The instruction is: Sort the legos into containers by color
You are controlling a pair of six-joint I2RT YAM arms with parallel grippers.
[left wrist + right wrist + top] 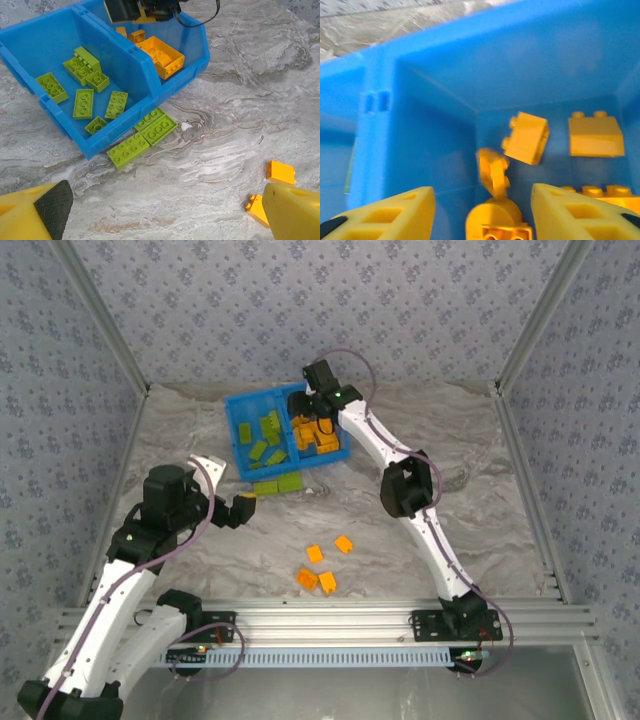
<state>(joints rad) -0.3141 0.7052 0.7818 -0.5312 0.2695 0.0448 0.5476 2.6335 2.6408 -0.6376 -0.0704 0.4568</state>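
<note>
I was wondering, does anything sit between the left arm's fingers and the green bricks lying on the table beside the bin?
Nothing visible does: only bare table lies between the open left fingers and those green bricks. The bin's front wall stands between the bricks and their compartment.

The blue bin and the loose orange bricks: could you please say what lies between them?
Lime green bricks beside the bin, then bare table, in the left wrist view.
</note>
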